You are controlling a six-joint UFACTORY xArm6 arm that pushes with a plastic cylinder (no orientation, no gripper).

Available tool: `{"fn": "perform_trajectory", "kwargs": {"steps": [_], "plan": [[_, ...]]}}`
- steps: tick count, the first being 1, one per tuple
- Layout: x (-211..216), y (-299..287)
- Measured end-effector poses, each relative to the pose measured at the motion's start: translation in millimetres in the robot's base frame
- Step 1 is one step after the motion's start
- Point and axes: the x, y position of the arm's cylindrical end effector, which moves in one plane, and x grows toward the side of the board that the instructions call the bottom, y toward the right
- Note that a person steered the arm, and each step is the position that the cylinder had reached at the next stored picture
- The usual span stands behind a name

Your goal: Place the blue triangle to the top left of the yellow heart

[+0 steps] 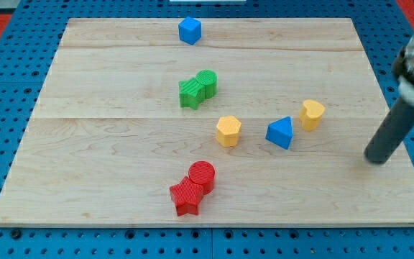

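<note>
The blue triangle (280, 133) sits right of the desk's (106, 144) middle, between two yellow blocks: a hexagon-like one (228, 131) to its left, the yellow heart (312, 114) just beside it to the far right; my tip (376, 158) stands well apart to its right, near the desk's right edge, a bare rod holding nothing; open wood lies left and near; a blue cube (190, 30) hugs the far edge; green blocks (198, 88) sit mid-desk; red blocks (193, 188) approach the near edge.
</note>
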Motion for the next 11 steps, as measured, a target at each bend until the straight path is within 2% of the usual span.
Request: {"fn": "perform_trajectory", "kwargs": {"steps": [1,2,4,5,7,9,11], "plan": [[-0.6,-76.8],[-21.6,-101.4],[-63.4,-92.6],[-88.7,-120.4],[-105.5,-57.6],[-138.3,-55.1],[-139.1,-55.1]]}}
